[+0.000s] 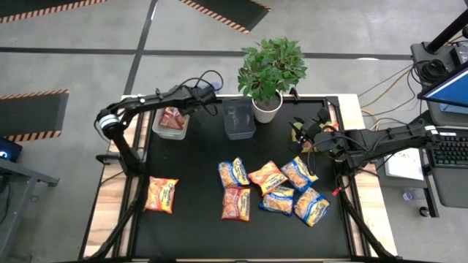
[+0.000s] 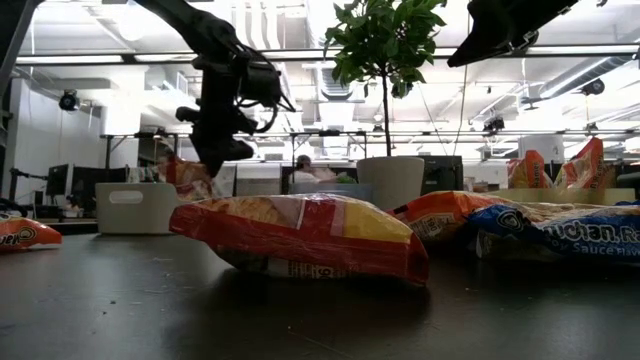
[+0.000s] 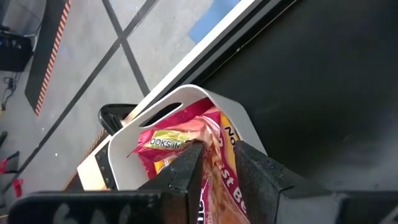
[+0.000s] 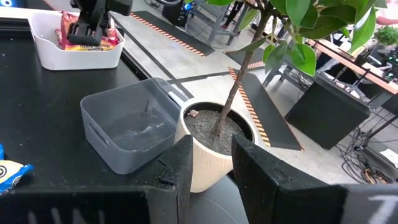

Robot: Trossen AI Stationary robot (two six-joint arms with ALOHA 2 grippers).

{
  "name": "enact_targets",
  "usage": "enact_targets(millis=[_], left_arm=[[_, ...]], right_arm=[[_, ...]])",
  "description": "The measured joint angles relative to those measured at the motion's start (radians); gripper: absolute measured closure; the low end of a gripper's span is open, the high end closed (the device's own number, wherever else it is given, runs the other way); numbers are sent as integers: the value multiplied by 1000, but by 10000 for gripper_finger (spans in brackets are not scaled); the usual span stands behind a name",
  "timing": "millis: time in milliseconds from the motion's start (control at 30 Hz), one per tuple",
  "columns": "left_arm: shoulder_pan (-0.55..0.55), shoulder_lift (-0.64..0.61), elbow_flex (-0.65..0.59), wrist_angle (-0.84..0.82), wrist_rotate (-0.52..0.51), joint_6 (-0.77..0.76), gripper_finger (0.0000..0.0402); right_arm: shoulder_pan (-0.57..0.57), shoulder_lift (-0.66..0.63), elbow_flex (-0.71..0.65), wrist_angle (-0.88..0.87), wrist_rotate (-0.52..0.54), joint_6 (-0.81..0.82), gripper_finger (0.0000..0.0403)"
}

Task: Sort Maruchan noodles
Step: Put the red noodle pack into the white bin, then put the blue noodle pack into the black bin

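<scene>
- The left gripper (image 1: 178,111) hangs over the white bin (image 1: 158,130) at the table's far left, its fingers (image 3: 186,167) a narrow gap apart with a red packet (image 3: 208,134) between them, standing in the bin.
- Whether the fingers press on that packet or only flank it, I cannot tell.
- The right gripper (image 1: 301,131) hovers off the table near the potted plant (image 1: 269,69), its fingers slightly apart, holding nothing.
- A clear grey bin (image 4: 130,127) sits just beside the plant pot.
- 6 noodle packets (image 1: 272,188) lie clustered mid-table: blue-and-yellow, orange and red.
- 1 orange packet (image 1: 161,195) lies apart near the left edge.
</scene>
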Motion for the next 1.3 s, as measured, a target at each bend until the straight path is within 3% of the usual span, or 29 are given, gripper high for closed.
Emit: enact_targets(millis=[467,800,1133,1300], left_arm=[[-114,-55,45,-3,-1,75,324],[-433,-223,21,28,26,114,324],[-798,-317,-192,300,35,160,324],[-877,-320,-329,536,36,173,324]], right_arm=[[0,0,0,0,0,0,303],[0,0,0,26,-6,33,303],[0,25,0,50,-144,139,303],[0,81,0,159,-332,181,303]])
